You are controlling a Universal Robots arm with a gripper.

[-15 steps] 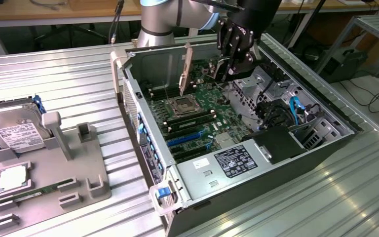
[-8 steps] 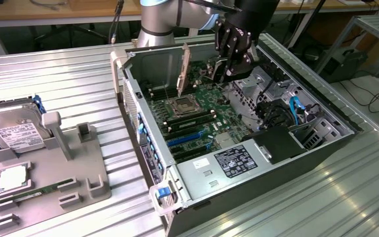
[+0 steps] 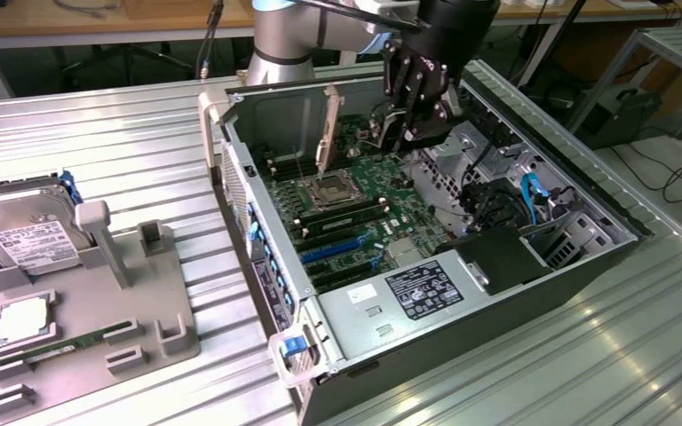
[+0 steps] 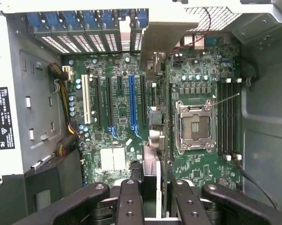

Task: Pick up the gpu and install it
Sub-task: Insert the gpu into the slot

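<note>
Ribbed metal table (image 3: 116, 151) under everything. On it, an open computer case (image 3: 584, 209) lying on its side, motherboard (image 4: 197, 84) face up inside. At the exterior view's left, a grey parts tray (image 3: 152, 293) with a silver hard drive (image 3: 21, 235) and a slim green memory stick (image 3: 45, 353), both well apart from the work.

Reaching into the case from above, the arm (image 3: 281, 44) and its gripper (image 3: 403, 133). Jaws closed on the gpu (image 4: 155, 70), pinching the card's upper edge between black fingers (image 4: 130, 197). Hangs edge-on over the board, pale end bracket (image 3: 331, 120) toward the case's rear slot wall. From the wrist camera, somewhere between the long blue slot (image 4: 132, 101) and the empty processor socket (image 4: 193, 126). Probably not seated yet, judging by the height of the bracket over the case wall. Exact slot beneath: cannot tell.

Could land beside the slot rather than in it, given any small sideways offset. Could rock in so narrow a pinch and jam one corner of the contact edge. Could snag the bracket on the rear wall, or brush the raised socket lever (image 4: 225, 99) near it. Risks bending board or card if pressed down while misaligned.

Black label (image 3: 424, 293) with white print on the power supply (image 3: 359, 324): too small to read. Same for the white label on the hard drive. No brand legible.
</note>
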